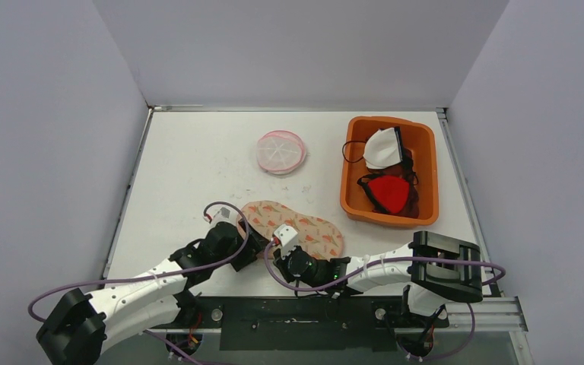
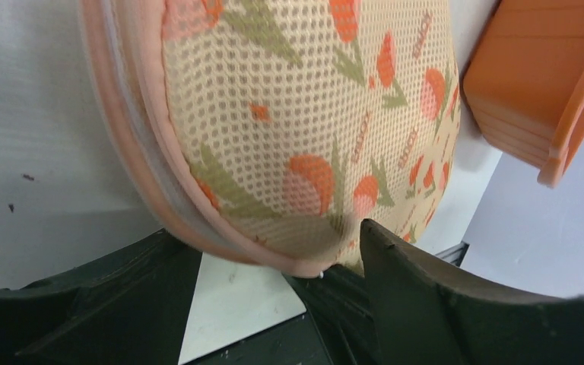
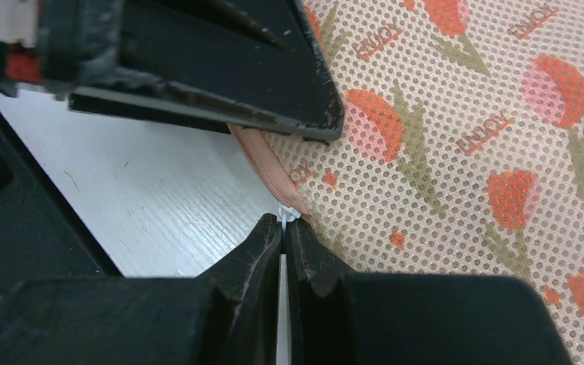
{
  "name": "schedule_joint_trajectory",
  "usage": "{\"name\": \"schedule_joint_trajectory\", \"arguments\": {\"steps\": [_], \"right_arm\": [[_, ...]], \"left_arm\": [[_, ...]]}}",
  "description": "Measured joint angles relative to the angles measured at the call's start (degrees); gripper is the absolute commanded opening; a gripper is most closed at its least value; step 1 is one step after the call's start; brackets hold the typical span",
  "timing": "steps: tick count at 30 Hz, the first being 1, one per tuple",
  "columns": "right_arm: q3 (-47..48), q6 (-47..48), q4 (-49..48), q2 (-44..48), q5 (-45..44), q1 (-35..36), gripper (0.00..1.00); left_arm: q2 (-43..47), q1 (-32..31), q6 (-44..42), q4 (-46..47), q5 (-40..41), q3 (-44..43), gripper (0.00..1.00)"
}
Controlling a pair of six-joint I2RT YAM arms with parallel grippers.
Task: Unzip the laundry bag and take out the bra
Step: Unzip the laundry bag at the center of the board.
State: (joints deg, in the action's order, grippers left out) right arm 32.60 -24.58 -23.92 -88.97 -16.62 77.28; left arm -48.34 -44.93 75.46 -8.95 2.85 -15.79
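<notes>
the zip (image 3: 254, 154) looks shut, but the bra is still in the orange bin; nearly all is left to do. my right claw (image 3: 284, 228) pinches the white zip tab (image 3: 287, 214). my left claw (image 2: 270, 236) gapes wide at the bag (image 1: 296, 228) edge. the bag, soft mesh with red tulips, lies on the table (image 1: 190, 167) near me.

Laundry bag (image 1: 304, 228) nearest; round pouch (image 1: 281, 151) behind, bin (image 1: 380, 217) right.

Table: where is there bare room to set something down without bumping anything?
Bare table lies left of the pink round case and in the gap between it and the orange bin. The near edge is crowded: the left hand and the right hand, pinching the zipper pull, meet at the laundry bag.
</notes>
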Motion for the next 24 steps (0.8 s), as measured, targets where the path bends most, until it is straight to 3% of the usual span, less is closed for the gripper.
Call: {"name": "schedule_joint_trajectory", "arguments": {"steps": [3, 12, 24], "right_arm": [[0.0, 0.0, 0.0, 0.02, 0.02, 0.02, 0.05], [-0.04, -0.07, 0.07, 1.01, -0.04, 0.24, 0.05], [-2.75, -1.51, 1.73, 8.02, -1.64, 0.76, 0.05]], "left_arm": [[-3.06, 0.0, 1.73, 2.58, 1.97, 0.0, 0.55], [-4.26, -0.07, 5.44, 5.09, 6.54, 0.04, 0.01], [2.29, -0.74, 7.87, 1.07, 8.63, 0.07, 0.0]]}}
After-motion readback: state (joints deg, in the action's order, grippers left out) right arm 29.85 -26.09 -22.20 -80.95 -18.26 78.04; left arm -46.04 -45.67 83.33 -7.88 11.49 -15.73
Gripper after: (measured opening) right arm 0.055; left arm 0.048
